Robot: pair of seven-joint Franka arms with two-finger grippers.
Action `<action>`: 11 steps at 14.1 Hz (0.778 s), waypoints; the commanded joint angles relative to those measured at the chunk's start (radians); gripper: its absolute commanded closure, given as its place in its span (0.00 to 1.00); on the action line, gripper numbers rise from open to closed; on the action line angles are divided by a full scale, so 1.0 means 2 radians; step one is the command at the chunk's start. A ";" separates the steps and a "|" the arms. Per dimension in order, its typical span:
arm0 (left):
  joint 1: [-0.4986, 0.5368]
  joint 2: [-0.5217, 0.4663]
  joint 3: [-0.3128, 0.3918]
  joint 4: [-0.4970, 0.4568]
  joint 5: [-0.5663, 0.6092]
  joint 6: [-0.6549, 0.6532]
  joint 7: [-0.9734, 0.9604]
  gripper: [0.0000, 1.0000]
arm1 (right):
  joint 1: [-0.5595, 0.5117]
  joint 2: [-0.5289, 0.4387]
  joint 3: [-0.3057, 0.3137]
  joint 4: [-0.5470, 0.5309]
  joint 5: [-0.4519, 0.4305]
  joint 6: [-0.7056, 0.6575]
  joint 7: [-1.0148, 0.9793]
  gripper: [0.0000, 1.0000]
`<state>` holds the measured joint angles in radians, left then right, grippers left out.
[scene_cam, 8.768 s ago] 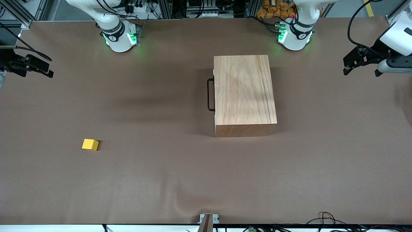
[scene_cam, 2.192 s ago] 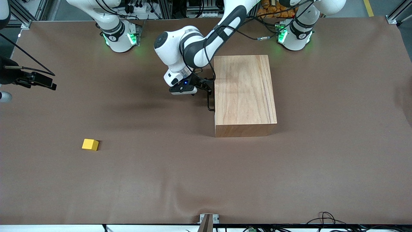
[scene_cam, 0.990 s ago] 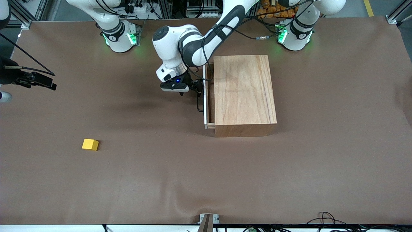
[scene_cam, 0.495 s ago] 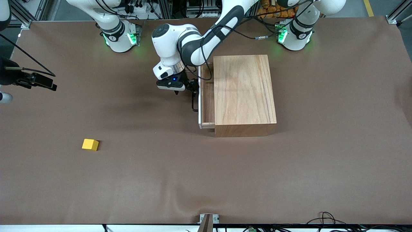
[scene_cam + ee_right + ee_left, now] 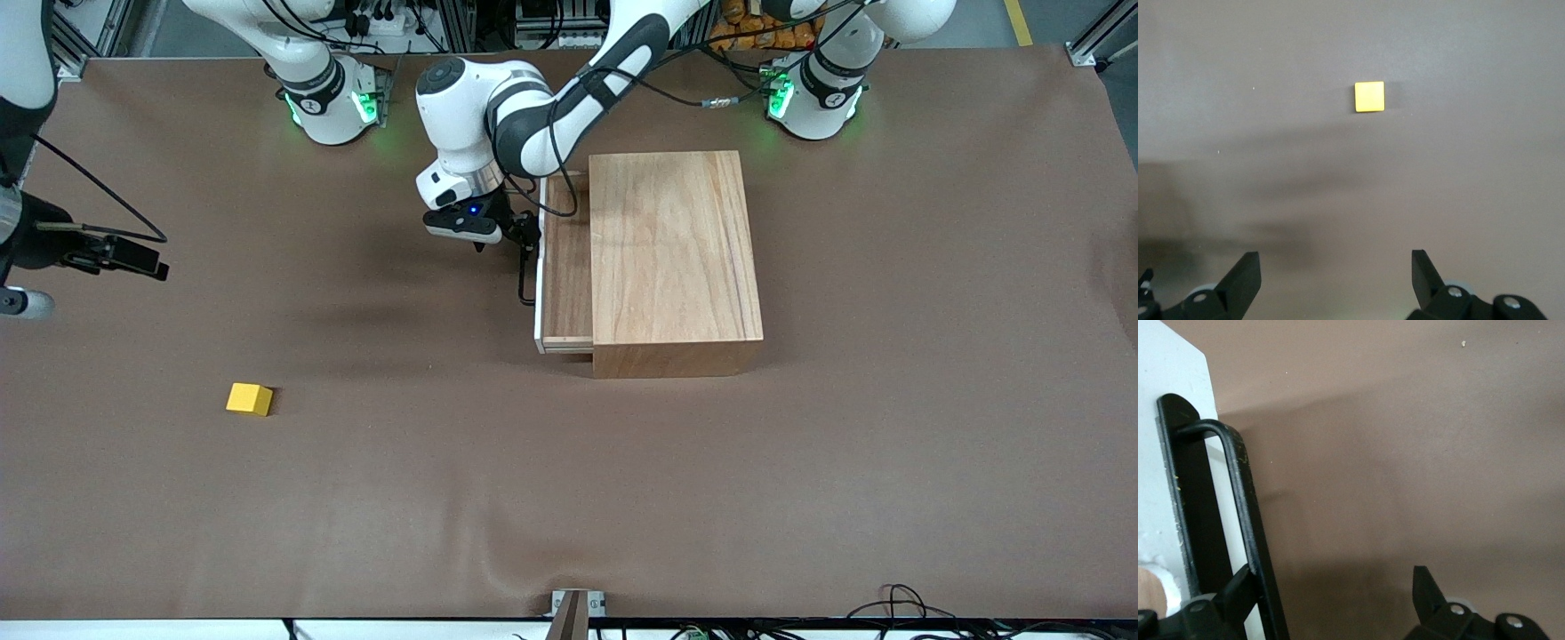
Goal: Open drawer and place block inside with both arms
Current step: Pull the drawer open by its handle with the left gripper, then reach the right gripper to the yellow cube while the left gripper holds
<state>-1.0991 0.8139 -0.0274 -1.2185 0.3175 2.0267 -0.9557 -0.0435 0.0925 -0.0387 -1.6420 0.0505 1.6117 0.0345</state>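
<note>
Two white arms [image 5: 524, 124], black joint bands, green-lit bases [image 5: 805, 98]; loose black cables along links; black two-finger grippers [image 5: 1331, 603], silver screws in fingers [image 5: 1241, 280]; small blue light on left wrist

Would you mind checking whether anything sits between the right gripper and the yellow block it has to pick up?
Nothing visible does. The right gripper, fingers open, hangs over bare table toward the right arm's end, and the block lies alone on the mat, nearer the front camera than the wooden box.

A brown table [image 5: 800, 489], with aluminium framing [image 5: 89, 36] along its top edge.
</note>
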 commanded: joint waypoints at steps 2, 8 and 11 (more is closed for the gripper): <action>-0.016 0.018 -0.022 0.026 -0.006 0.024 -0.008 0.00 | -0.006 0.011 0.003 -0.026 -0.002 0.034 -0.010 0.00; -0.015 0.019 -0.016 0.036 -0.044 0.023 -0.041 0.00 | -0.027 0.082 0.003 -0.028 0.006 0.089 -0.036 0.00; -0.014 0.020 -0.015 0.036 -0.044 0.023 -0.048 0.00 | -0.027 0.115 0.003 -0.028 0.006 0.123 -0.036 0.00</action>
<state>-1.1185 0.8168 -0.0527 -1.1992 0.2596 2.0480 -1.0301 -0.0880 0.2867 -0.0393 -1.7063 0.0532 1.8295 -0.0237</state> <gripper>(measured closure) 0.000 0.000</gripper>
